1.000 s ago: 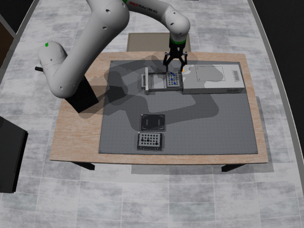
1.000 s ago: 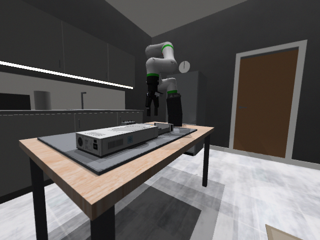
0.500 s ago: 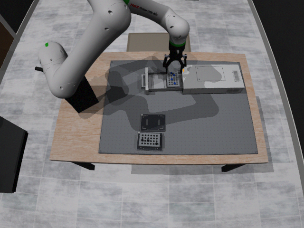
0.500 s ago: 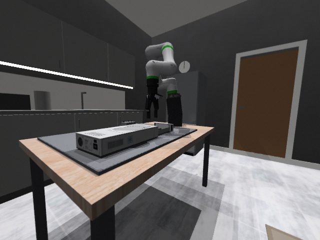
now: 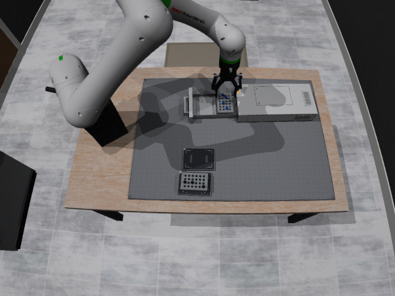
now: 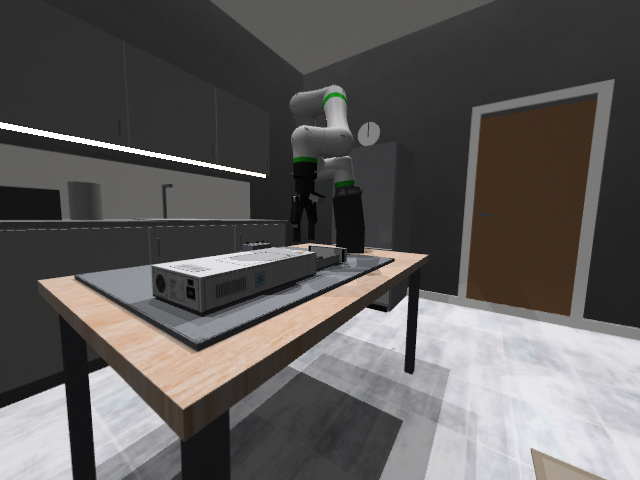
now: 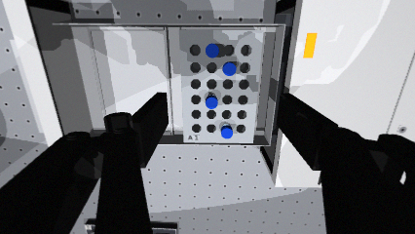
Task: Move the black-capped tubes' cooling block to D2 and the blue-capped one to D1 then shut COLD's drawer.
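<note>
So the claw (image 7: 221, 122) hangs spread apart and empty above the blue-capped block (image 7: 220, 90), which sits in COLD's drawer (image 5: 194, 108). I'd center it, drop straight, and squeeze gently so no tubes jump.

Barcode (image 5: 307, 98) on COLD (image 5: 280, 102) illegible

The half-open hand (image 7: 219, 146) hangs over the pulled-out drawer (image 5: 195, 108), whose left bay lies unfilled, while the blue-capped block (image 7: 220, 88) fills the right bay, hemmed by the cooler's body (image 5: 277, 102).
</note>
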Motion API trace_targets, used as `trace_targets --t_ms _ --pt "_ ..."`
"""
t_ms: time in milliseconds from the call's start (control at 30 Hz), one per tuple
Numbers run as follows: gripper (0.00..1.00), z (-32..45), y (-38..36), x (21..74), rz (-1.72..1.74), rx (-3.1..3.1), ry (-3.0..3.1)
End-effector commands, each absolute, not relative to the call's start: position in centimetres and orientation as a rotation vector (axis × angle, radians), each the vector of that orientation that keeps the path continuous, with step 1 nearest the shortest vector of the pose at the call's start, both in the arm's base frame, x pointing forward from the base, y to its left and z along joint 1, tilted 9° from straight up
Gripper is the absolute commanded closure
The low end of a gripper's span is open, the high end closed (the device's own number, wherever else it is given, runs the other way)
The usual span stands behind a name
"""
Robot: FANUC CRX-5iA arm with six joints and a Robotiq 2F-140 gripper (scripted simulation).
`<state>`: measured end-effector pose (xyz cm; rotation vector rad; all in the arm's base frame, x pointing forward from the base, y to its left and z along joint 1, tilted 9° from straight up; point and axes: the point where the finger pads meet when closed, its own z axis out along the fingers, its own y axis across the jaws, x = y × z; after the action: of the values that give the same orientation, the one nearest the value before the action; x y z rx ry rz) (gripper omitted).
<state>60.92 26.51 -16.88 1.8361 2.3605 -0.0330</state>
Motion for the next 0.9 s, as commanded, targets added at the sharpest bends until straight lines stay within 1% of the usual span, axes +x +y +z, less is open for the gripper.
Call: trace_targets --t_ms 0,867 --pt "0.34 -17.0 26.5 61.0 -0.03 1.835 2.36" --pt "0.34 -20.2 26.1 61.3 -0.03 1.835 2.36"
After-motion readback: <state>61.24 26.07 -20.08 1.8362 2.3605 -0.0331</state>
